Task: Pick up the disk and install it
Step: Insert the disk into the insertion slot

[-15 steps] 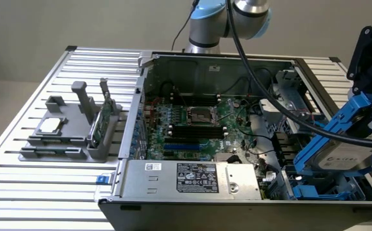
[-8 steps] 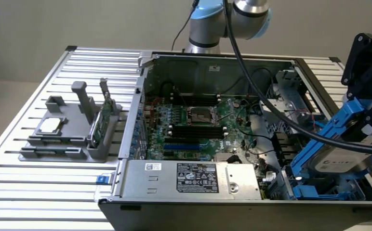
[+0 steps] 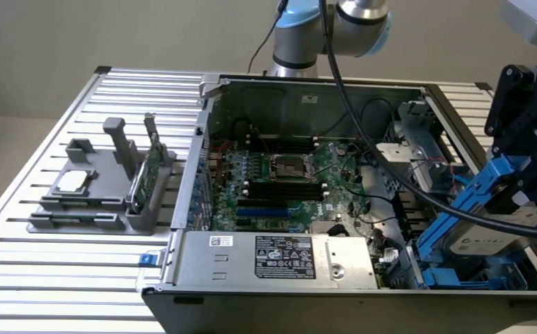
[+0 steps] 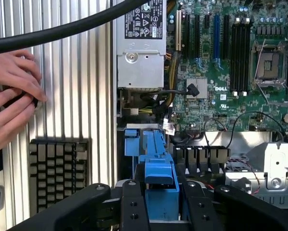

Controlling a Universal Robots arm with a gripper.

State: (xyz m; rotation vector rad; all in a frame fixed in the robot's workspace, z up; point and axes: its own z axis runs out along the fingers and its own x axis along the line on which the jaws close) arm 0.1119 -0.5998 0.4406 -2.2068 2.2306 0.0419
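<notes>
1. Blue-framed and tilted, the disk [image 3: 480, 233] is hanging in the gripper [image 3: 526, 198]. The jaws are standing about half closed and clamping the carrier's sides. The disk is hovering just above the drive bay [image 3: 463, 277], at the near corner of the computer case [image 3: 204, 132].
2. Judging from the tilt, the carrier could be catching on the bay's rails or on the case wall below the gripper, and so jamming rather than sliding in.
3. Trailing from the arm, a thick black cable [image 3: 380, 156] is crossing the open case in front of the gripper. It could be snagging on parts or dragging over the motherboard [image 3: 278, 177].
4. The jaws seem to be gripping one end of the carrier, so the disk may be pivoting or slipping under a push.
5. Carrying the case is a slatted metal table [image 4: 81, 72]. Beside the gripper, a person's hands [image 4: 11, 101] are busy on it, close enough to be at risk, with a keyboard [image 4: 57, 168] lying just by them.
</notes>
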